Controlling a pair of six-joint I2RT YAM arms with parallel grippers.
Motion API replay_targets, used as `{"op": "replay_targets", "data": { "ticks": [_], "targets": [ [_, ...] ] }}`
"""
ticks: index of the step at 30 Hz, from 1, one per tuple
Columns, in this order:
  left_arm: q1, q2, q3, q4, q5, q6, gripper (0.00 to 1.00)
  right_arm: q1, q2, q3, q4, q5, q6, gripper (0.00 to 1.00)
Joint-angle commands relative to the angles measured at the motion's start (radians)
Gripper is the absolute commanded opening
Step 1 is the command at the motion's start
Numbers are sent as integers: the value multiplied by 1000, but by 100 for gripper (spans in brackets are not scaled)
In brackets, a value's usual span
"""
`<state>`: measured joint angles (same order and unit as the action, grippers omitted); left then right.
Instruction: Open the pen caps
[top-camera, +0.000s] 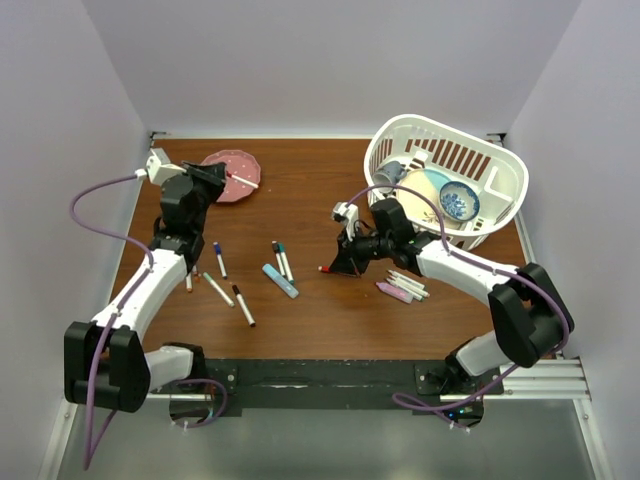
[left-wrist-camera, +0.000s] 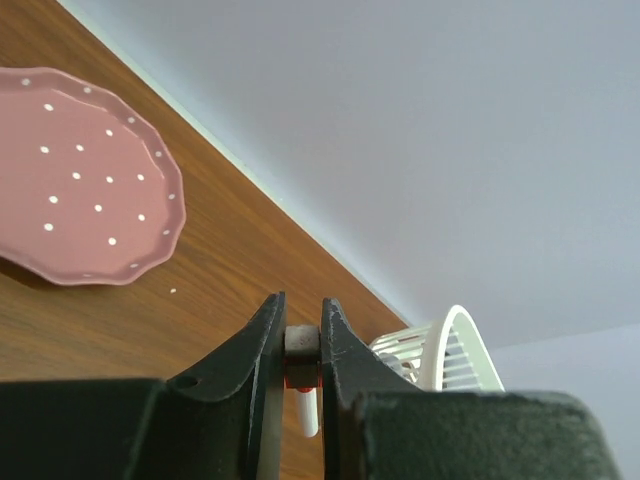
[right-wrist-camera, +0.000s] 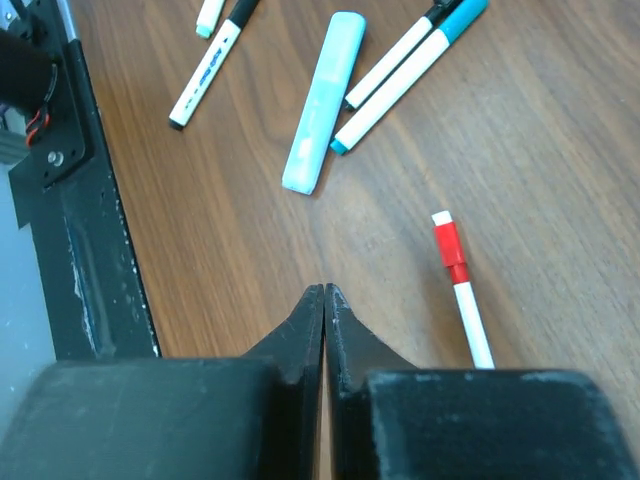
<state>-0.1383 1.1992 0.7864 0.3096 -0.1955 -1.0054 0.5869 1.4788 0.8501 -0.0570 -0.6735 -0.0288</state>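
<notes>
Clamping a slim white marker (left-wrist-camera: 308, 412) between its fingers (left-wrist-camera: 262, 340), the left gripper (left-wrist-camera: 301, 318) stands only narrowly open, the jaws spaced by the width of the marker. A red band (left-wrist-camera: 300, 378) on that marker shows in the gap. Whether the band is a cap cannot be told. In the top view the held marker projects from the left gripper toward the pink plate (top-camera: 232, 160) at the far left of the table (top-camera: 330, 325).

The right gripper (right-wrist-camera: 325, 292) is fully closed, fingertip against fingertip, and holds nothing. It hangs low over the table centre. Just beside it lies a white marker (right-wrist-camera: 474, 330) with its red cap (right-wrist-camera: 450, 245) fitted, apart from the fingers.

The other pen caps are on the pens lying on the table:
- A light blue highlighter (right-wrist-camera: 322, 100) lies between the two arms.
- Two white markers lie side by side next to it, one with a teal cap (right-wrist-camera: 462, 14).
- A marker with a black cap (right-wrist-camera: 240, 10) lies nearer the left arm.

A white basket (top-camera: 500, 170) stands at the far right.
</notes>
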Motion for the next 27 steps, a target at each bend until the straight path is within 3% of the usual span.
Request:
{"op": "replay_targets", "data": {
  "ticks": [1, 2, 3, 6, 9, 14, 19, 27],
  "targets": [
    [3, 2, -22, 83, 131, 57, 0, -13, -31, 27, -49, -84, -112, 37],
    [0, 8, -27, 89, 233, 59, 0, -18, -38, 30, -58, -125, -146, 58],
    [-9, 19, -36, 98, 282, 53, 0, -22, -44, 30, -58, -156, -161, 65],
    [-90, 14, -97, 138, 367, 31, 0, -25, -71, 35, -44, -185, -163, 80],
    [-223, 28, -147, 184, 366, 22, 0, -27, -74, 40, -34, -178, -160, 84],
    [-365, 68, -214, 318, 363, -65, 0, -29, -71, 18, 23, -143, -90, 86],
    [-434, 123, -234, 385, 341, -116, 0, -27, -54, 6, 66, -107, -11, 85],
    [-523, 178, -246, 471, 309, -162, 0, -32, -31, -22, 144, -60, 107, 72]
  ]
}}
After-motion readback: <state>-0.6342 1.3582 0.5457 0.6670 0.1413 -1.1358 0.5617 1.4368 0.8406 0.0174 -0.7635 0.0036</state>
